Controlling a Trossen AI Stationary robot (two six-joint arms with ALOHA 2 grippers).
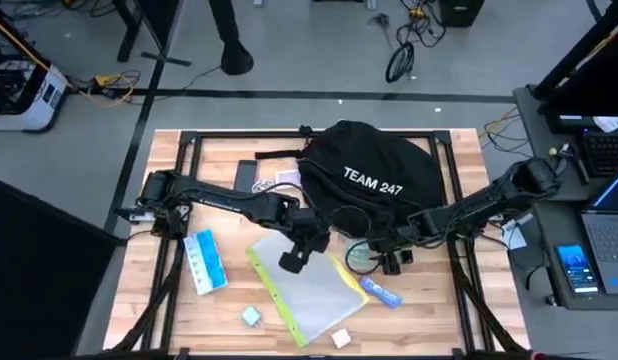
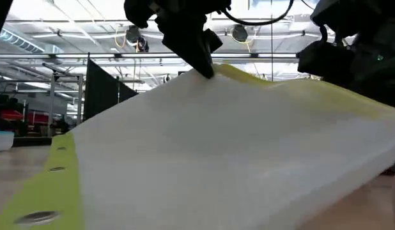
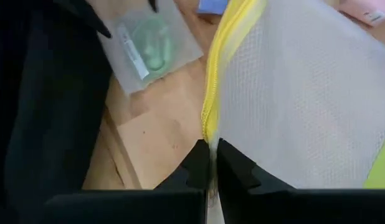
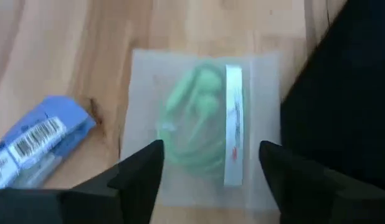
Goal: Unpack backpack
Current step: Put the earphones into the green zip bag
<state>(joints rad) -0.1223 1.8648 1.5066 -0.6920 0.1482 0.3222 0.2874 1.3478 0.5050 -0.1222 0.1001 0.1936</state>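
So your left gripper (image 3: 212,163) is clamped on the white mesh pouch's (image 1: 307,292) yellow zipper edge; right gripper (image 4: 208,163) spread above a frosted baggie (image 4: 199,124); rounded black fabric backpack (image 1: 374,175) sits at the table's far middle.

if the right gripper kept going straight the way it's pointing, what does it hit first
Most likely the clear packet with the green item, lying centred between the open fingers of the right gripper. It rests on the wooden table beside the backpack; the gap is hard to judge.
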